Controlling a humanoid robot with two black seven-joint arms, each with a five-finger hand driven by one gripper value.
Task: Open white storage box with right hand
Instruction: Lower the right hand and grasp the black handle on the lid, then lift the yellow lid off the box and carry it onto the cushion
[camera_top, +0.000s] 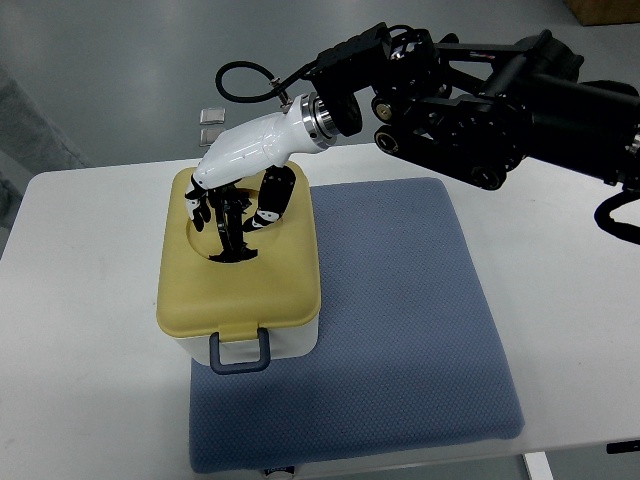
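Right hand hangs over the yellow lid of the storage box, fingers curled down into its recess, grasping nothing. Box sits on the blue mat's left edge. Risk: front latch looks engaged; lifting could drag the whole box.

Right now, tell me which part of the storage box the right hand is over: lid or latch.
The yellow lid: the right hand is over its round recess, while the blue-grey latch sits untouched on the near side.
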